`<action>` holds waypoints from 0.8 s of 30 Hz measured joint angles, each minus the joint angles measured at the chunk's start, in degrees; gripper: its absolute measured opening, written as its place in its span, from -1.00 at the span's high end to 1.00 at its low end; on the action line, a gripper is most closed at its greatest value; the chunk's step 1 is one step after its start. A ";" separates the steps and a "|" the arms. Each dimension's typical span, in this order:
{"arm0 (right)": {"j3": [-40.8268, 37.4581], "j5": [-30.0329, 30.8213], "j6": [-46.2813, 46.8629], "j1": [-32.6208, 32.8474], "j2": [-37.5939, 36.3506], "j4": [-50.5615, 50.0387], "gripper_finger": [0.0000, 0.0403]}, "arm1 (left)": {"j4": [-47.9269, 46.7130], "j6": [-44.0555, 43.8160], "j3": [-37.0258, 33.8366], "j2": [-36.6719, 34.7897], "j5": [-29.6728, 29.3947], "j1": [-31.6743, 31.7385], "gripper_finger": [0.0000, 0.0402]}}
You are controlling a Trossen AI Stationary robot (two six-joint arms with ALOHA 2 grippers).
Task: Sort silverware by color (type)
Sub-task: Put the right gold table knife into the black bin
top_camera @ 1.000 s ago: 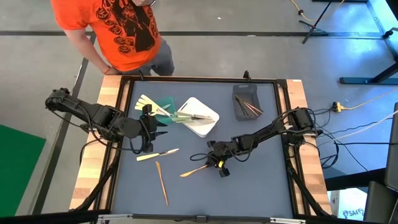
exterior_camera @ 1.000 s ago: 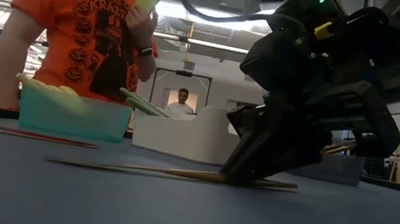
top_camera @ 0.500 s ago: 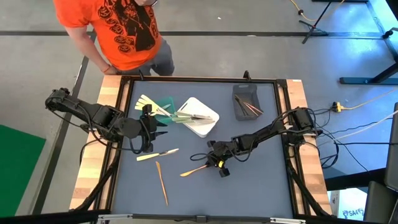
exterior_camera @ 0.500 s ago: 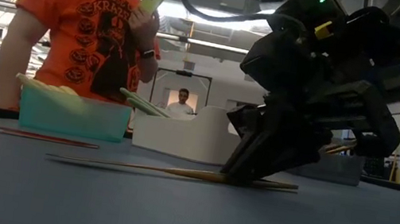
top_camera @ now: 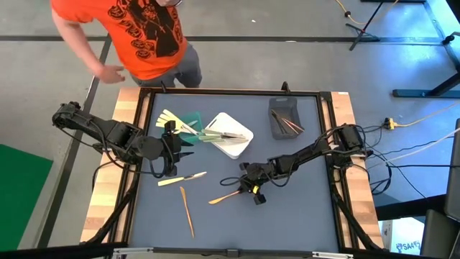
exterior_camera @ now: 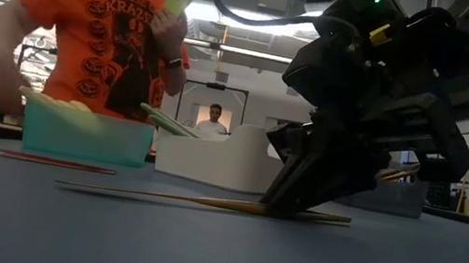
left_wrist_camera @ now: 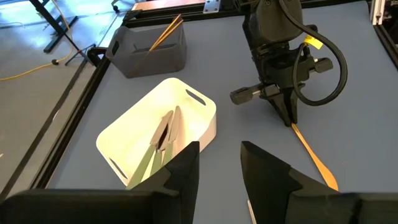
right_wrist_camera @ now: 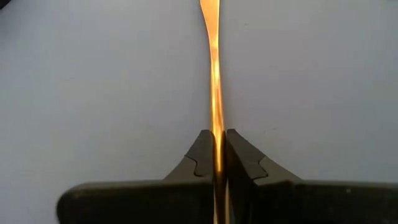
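Observation:
An orange-brown utensil point(top_camera: 224, 196) lies on the grey mat near the table's middle, and my right gripper point(top_camera: 248, 189) is shut on one end of it. A pale yellow utensil point(top_camera: 182, 178) and a second orange-brown one point(top_camera: 187, 211) lie flat on the mat to its left. My left gripper point(top_camera: 172, 150) hangs open above the mat, beside the green container point(top_camera: 190, 119), and touches nothing. In the left wrist view the white container point(left_wrist_camera: 186, 106) lies beyond and left of the gap between its fingers. My right gripper pinches the orange-brown utensil's narrow handle point(right_wrist_camera: 216, 121) between its two fingers. The fingers slant down from the table's right side, roughly in line with the utensil's length. The utensil lies along the mat point(exterior_camera: 158, 196); a short piece sticks out behind the fingers point(exterior_camera: 338, 220).
The white container point(top_camera: 228, 134) holds light green and silver utensils, and the grey container point(top_camera: 286, 117) at the far right holds orange-brown ones. Pale yellow utensils stick out of the green container. A person in an orange shirt point(top_camera: 140, 32) stands at the far edge.
The person at the far edge has swung an arm out toward the left. Both grippers and the utensils stand as before.

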 joint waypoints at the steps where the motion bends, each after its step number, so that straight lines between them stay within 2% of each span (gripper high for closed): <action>1: 0.00 -0.03 0.02 0.00 -0.02 0.00 0.96 | 0.00 0.00 0.00 0.00 0.00 -0.01 0.44; 24: -0.04 -1.18 0.07 0.04 -0.24 3.89 0.96 | -0.01 0.02 0.00 0.00 0.00 0.01 0.44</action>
